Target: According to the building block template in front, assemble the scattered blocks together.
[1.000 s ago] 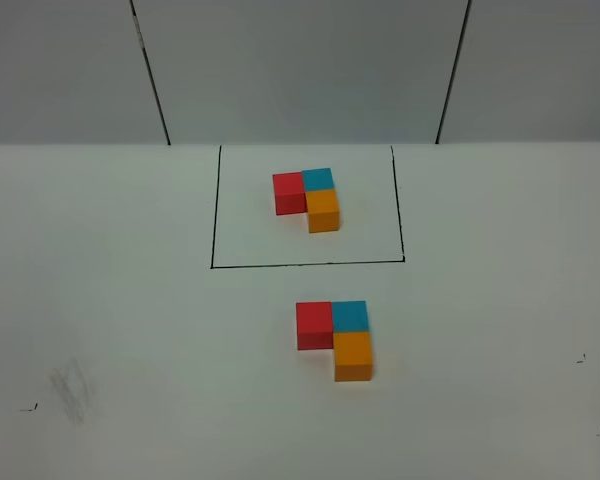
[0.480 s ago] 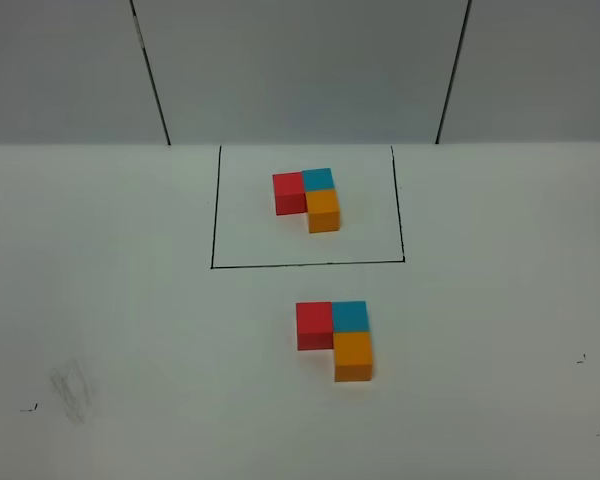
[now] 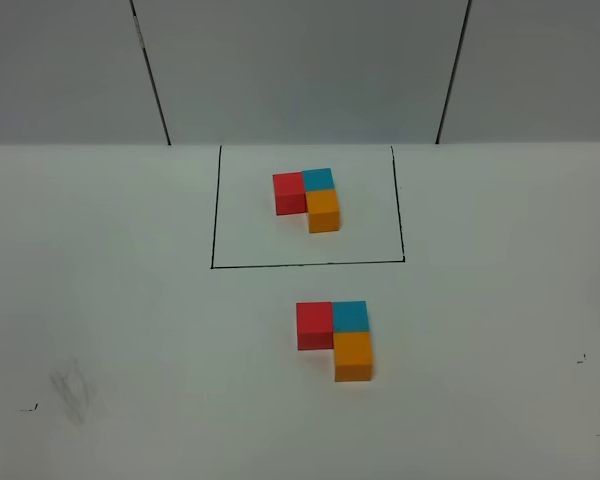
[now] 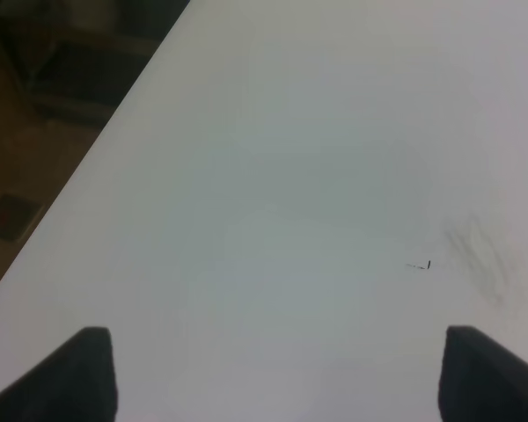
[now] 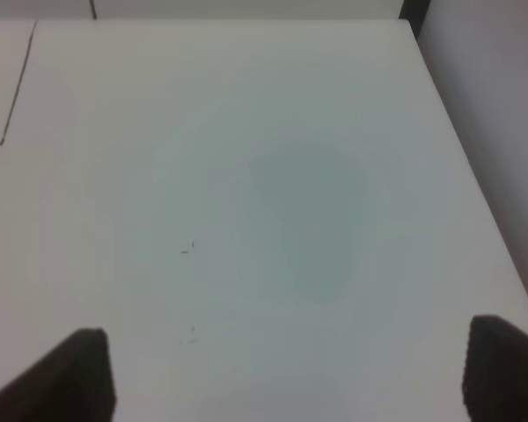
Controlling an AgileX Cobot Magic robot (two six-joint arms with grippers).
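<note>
The high exterior camera looks down and forward across the white table [image 3: 130, 300] toward the grey back wall [image 3: 300, 70]. Each wrist camera faces close down onto bare tabletop, left by the table's left edge, right by its right edge (both share that surface with the overview).

White table [image 3: 110, 300]: template [image 3: 309, 198] in black outline (far side), joined blocks [image 3: 338, 338] nearer.
</note>
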